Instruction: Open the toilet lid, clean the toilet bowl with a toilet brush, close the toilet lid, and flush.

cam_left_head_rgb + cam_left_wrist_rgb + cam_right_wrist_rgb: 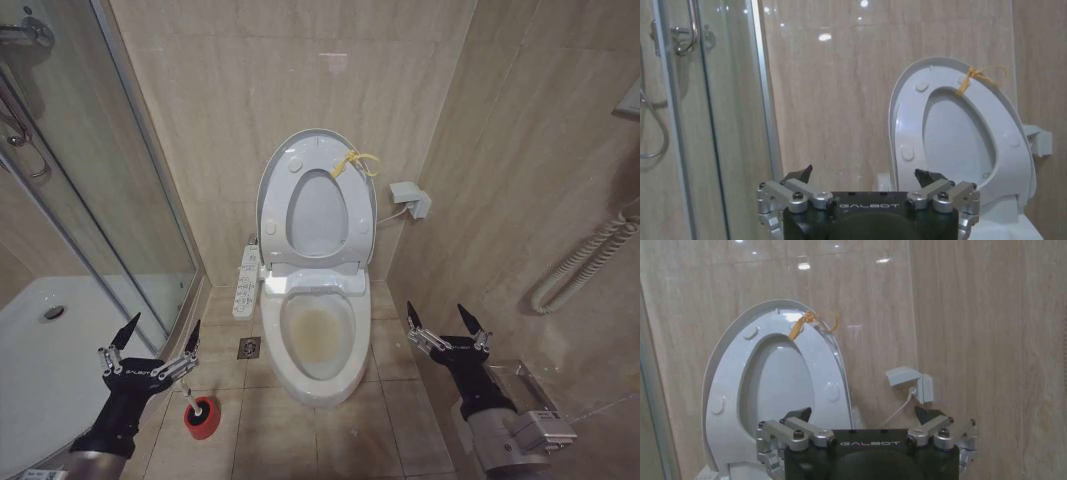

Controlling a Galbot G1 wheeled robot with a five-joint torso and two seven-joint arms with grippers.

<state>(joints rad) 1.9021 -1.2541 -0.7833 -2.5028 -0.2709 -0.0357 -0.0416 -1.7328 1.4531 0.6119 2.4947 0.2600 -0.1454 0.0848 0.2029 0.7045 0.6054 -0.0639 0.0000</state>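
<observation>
The toilet lid [318, 215] stands raised against the back wall, the ring seat up with it and a yellow cord [355, 162] at its top edge. Below, the toilet bowl [318, 335] lies uncovered with a yellowish-brown stain inside. The toilet brush [190, 388] stands in a red holder cup [202, 420] on the floor left of the bowl. My left gripper [163, 325] hovers open just above the brush. Right of the bowl, my right gripper [437, 310] is open and holds nothing. The left wrist view has the left gripper [863, 172] facing the lid [957, 135]; the right gripper [861, 411] faces the lid [777, 385] too.
A button-panel arm [245, 285] sticks out at the bowl's left. A glass shower door [120, 200] and white shower tray [50, 350] bound the left. A floor drain [249, 347] lies beside the bowl. A wall box [412, 198] and a hose [590, 260] are on the right.
</observation>
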